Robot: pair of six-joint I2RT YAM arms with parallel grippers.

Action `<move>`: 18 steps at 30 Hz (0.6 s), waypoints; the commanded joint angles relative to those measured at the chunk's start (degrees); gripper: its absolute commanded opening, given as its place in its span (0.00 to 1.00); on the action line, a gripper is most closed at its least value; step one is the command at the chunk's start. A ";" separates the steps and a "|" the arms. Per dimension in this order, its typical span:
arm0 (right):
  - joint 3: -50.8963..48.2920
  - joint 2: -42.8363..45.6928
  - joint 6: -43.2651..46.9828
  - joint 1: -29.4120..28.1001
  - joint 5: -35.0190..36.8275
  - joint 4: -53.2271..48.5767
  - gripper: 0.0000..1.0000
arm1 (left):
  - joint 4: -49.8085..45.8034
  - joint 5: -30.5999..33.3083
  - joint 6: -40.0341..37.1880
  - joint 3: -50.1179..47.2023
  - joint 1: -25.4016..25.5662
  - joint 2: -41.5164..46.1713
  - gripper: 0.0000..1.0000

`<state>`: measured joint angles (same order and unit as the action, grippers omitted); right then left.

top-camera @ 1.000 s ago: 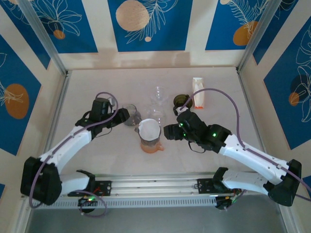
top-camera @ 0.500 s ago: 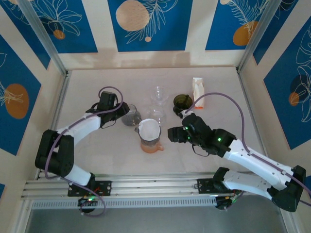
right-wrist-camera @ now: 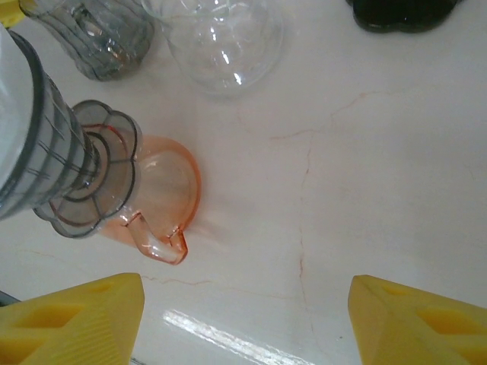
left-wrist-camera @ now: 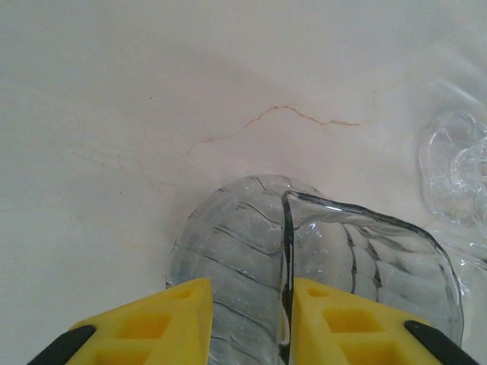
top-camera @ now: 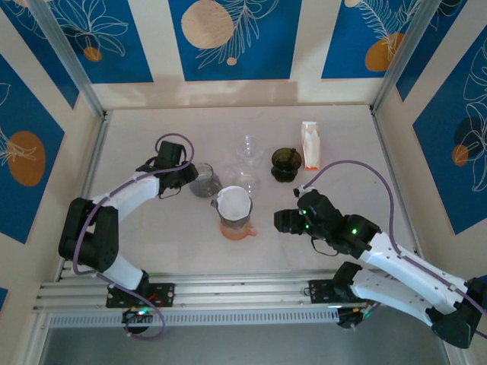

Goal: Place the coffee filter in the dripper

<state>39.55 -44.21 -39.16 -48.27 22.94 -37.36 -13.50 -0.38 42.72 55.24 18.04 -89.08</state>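
Observation:
The white coffee filter (top-camera: 233,202) sits inside the grey ribbed dripper (top-camera: 235,214), which stands on an orange glass server (top-camera: 245,230). In the right wrist view the dripper (right-wrist-camera: 42,152) and server (right-wrist-camera: 163,190) are at the left. My right gripper (top-camera: 280,220) (right-wrist-camera: 247,312) hangs open over bare table to the right of the server, holding nothing. My left gripper (top-camera: 190,176) (left-wrist-camera: 251,319) straddles the rim of a grey glass cup (top-camera: 206,182) (left-wrist-camera: 251,228). One yellow finger is outside the wall and the other is inside the mouth. Whether both pads press the glass is unclear.
Two clear glass vessels (top-camera: 248,147) (top-camera: 245,181) stand behind the dripper. A dark green cup (top-camera: 285,162) and a white-and-orange carton (top-camera: 310,144) are at the back right. The grey cup (right-wrist-camera: 106,34) and a clear vessel (right-wrist-camera: 224,38) show in the right wrist view.
My right gripper has drawn back to the right and toward the near edge, away from the dripper. My left gripper's jaws have narrowed around the grey cup's rim.

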 commanded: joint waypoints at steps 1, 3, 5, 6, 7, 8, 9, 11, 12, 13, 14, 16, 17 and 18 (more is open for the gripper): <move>-1.52 0.61 -1.50 0.29 -2.34 -1.21 0.72 | -3.55 0.41 -1.99 0.92 -0.62 -0.69 0.30; -2.44 0.74 -2.12 0.29 -2.46 -1.54 0.72 | -3.76 0.38 -2.11 0.51 -0.60 -0.97 0.26; -3.59 0.96 -2.65 0.28 -3.62 -0.88 0.72 | -3.65 0.38 -2.06 -0.10 -0.62 -0.71 0.23; -4.50 1.09 -2.96 0.35 -4.61 -0.18 0.72 | -3.48 0.38 -2.05 -0.37 -0.62 -0.43 0.22; -5.22 1.11 -3.10 0.48 -5.86 0.64 0.72 | -3.64 0.47 -2.05 -0.53 -0.63 -0.15 0.22; -6.03 1.05 -3.29 0.54 -7.33 1.58 0.72 | -3.82 0.55 -2.16 -0.49 -0.69 0.04 0.21; -6.86 0.92 -3.42 0.68 -8.82 2.45 0.72 | -4.20 0.43 -2.33 -0.36 -0.72 0.34 0.21; -8.43 0.79 -3.55 0.97 -11.92 4.17 0.71 | -5.08 0.30 -2.71 0.03 -0.73 0.60 0.18; -9.22 0.71 -3.46 1.15 -13.76 5.17 0.70 | -5.56 0.14 -2.77 0.30 -0.73 0.78 0.15; -9.80 0.62 -3.46 1.39 -15.47 5.98 0.69 | -5.76 -0.02 -2.83 0.36 -0.73 0.96 0.13; -10.61 0.45 -3.60 1.72 -17.26 6.84 0.68 | -5.97 -0.34 -2.91 0.47 -0.66 1.13 0.11; -12.19 0.11 -3.93 2.25 -20.58 8.82 0.67 | -6.23 -0.95 -2.91 0.30 -0.82 1.56 0.07; -13.05 -0.09 -4.11 2.47 -22.40 10.09 0.66 | -6.34 -1.47 -2.87 0.22 -0.82 1.76 0.05; -13.81 -0.54 -4.38 2.72 -23.89 11.31 0.66 | -6.52 -2.01 -2.89 0.16 -0.82 1.85 0.03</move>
<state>27.38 -44.23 -42.17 -46.19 6.85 -30.57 -16.71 -0.62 40.27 55.24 17.85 -88.55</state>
